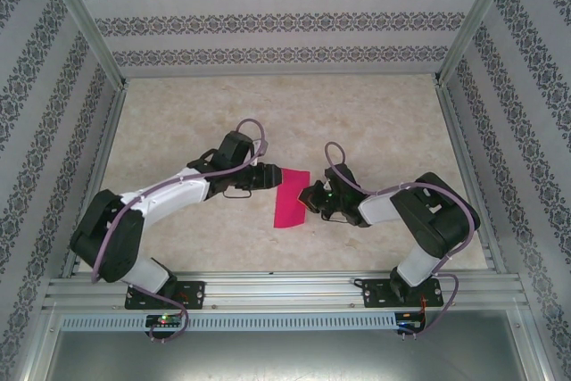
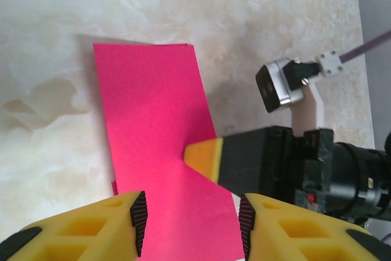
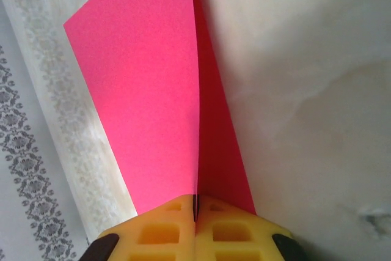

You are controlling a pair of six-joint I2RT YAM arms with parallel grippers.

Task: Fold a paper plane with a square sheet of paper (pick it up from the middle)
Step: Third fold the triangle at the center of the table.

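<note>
**Early fold stage.** The sheet of paper (image 1: 290,198) lies near the middle of the table (image 1: 375,113), between the two arms. From above it reads as a narrow rectangle rather than a square, which suggests it is doubled over.

The right gripper (image 1: 311,195) has its jaws pressed together on the sheet's right edge. In the right wrist view, two pink layers meet at the closed fingertips (image 3: 177,218), with one layer lifted off the table.

The left gripper (image 2: 192,227), at the sheet's far-left part, has its jaws spread. Its ribbed pads (image 2: 140,221) stand on either side of the paper and, as far as can be judged, do not pinch it.

Likely next move: while the right gripper holds the layers, the left must press or re-grip the paper to set a crease — edge alignment is the critical point.
</note>
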